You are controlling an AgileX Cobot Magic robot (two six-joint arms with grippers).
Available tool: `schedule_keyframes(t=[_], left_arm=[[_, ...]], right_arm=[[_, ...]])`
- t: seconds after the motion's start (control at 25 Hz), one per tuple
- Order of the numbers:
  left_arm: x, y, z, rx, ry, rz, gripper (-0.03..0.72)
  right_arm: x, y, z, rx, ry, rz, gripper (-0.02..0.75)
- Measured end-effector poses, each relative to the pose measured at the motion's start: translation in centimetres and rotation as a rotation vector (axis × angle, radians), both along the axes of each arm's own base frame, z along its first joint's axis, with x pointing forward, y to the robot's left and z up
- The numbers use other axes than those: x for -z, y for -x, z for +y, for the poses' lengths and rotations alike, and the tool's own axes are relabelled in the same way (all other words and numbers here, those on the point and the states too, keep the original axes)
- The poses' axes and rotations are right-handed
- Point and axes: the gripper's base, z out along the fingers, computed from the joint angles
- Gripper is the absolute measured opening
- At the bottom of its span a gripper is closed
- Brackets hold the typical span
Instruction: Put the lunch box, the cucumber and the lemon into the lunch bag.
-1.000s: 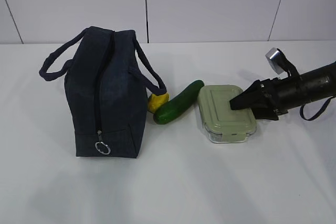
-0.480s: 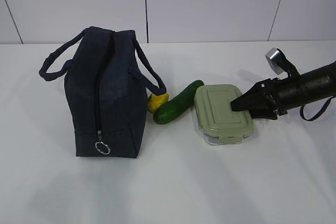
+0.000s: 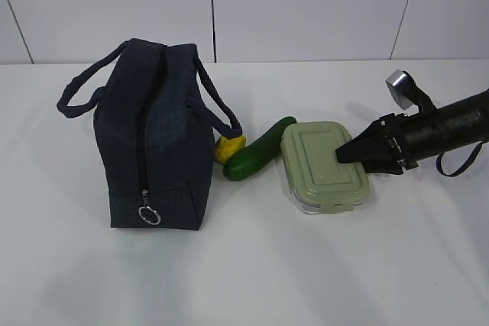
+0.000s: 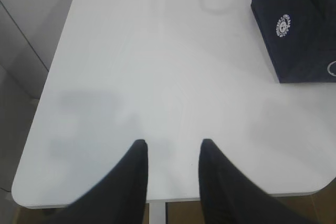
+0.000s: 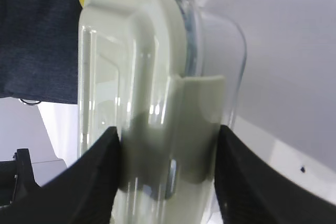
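The lunch box [image 3: 321,164], clear with a sage-green lid, sits right of centre, and its left end touches the cucumber [image 3: 260,149]. My right gripper [image 3: 342,152] is shut on the box's right end. In the right wrist view its jaws [image 5: 165,128] press on both sides of the box [image 5: 157,77]. The yellow lemon [image 3: 229,146] lies between the cucumber and the navy lunch bag [image 3: 157,139]. The bag's zipper faces the camera, with its ring pull [image 3: 149,215] at the low end. My left gripper [image 4: 172,142] is open and empty over bare table, left of the bag [image 4: 299,30].
The white table's front edge [image 4: 157,199] runs just under my left gripper. A white wall stands behind the table. The bag's loop handles [image 3: 218,104] hang out to each side, and one reaches over the lemon.
The lunch box has turned slightly against the cucumber with my right gripper on it. The bag, lemon and cucumber have not moved.
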Motion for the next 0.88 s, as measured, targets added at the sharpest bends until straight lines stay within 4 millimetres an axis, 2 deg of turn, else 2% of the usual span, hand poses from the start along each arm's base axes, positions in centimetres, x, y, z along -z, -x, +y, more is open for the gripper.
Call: schedule_keyframes(t=[0.56, 0.76, 0.88], left_arm=[[0.0, 0.0, 0.0, 0.000, 0.000, 0.000, 0.220], [0.0, -0.2, 0.0, 0.008, -0.002, 0.012, 0.220], [0.0, -1.3, -0.2, 0.020, 0.011, 0.082, 0.220]], right_arm=[[-0.3, -0.1, 0.0, 0.023, 0.003, 0.049, 0.370], [-2.4, -0.8, -0.4, 0.038, 0.077, -0.025, 0.368], [-3.7, -0.9, -0.5, 0.046, 0.087, -0.053, 0.368]])
